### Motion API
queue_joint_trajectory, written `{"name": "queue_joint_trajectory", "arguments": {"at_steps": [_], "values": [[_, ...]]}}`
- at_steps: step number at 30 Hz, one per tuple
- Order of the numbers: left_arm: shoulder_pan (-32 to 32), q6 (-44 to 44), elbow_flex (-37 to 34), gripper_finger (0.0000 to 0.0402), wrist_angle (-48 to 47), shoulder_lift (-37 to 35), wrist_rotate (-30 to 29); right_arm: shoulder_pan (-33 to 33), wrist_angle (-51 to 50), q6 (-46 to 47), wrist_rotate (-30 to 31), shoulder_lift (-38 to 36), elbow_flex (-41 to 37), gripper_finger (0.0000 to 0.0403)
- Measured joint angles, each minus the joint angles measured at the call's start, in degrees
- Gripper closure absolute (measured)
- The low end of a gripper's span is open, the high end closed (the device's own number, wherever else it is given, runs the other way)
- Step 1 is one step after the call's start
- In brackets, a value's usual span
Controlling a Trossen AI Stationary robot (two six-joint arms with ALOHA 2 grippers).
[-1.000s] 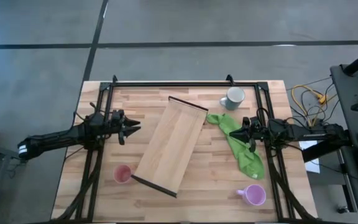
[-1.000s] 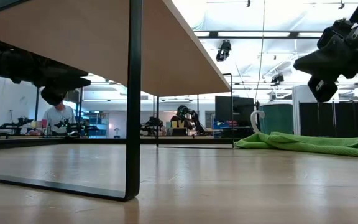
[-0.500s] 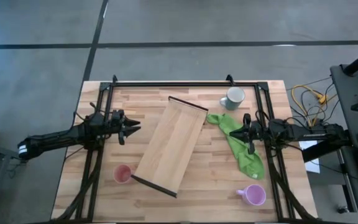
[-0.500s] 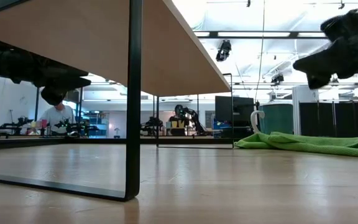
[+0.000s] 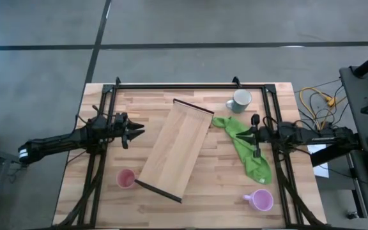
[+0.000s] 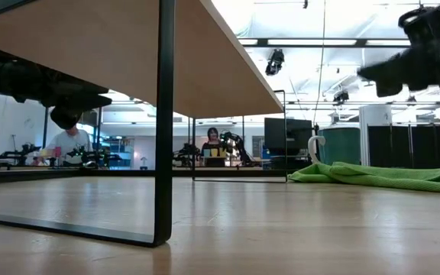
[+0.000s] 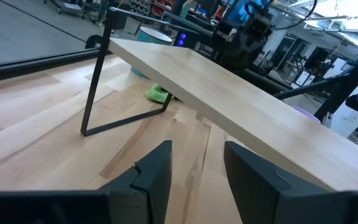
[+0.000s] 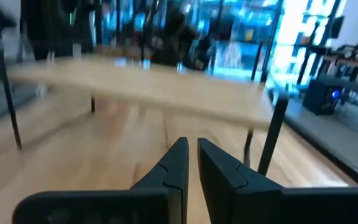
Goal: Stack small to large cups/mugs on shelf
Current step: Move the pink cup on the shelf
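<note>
The light-wood shelf (image 5: 174, 150) lies slantwise in the middle of the table and stands on thin black legs (image 6: 164, 130) at its short ends. The grey-white mug (image 5: 240, 100) stands near the far right corner. The lilac-pink mug (image 5: 260, 200) stands near the right front. The salmon-pink cup (image 5: 126, 179) stands left of the shelf's near end. My left gripper (image 5: 136, 131) is open and hovers left of the shelf (image 7: 241, 87). My right gripper (image 5: 253, 135) is shut and hangs in the air above a green cloth (image 5: 246, 150), facing the shelf (image 8: 166, 93).
The green cloth (image 6: 380, 176) lies crumpled between the shelf and the right arm, reaching toward the grey-white mug (image 6: 338, 145). A black frame (image 5: 190, 86) runs along the table's far edge and sides. Cables (image 5: 318, 102) lie beyond the right edge. People show in the room behind.
My right gripper has risen a little above the green cloth and tipped from pointing slantwise down to nearly level, turning about its wrist. The left arm, the shelf and the cups have stayed where they were.
</note>
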Motion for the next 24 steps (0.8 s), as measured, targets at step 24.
{"name": "queue_joint_trajectory", "arguments": {"at_steps": [24], "values": [[0.13, 21.11, 36.24, 0.0269, -30.00, 12.17, -3.33, 0.00, -68.55, 8.43, 10.02, 34.95, 70.39, 0.0374]]}}
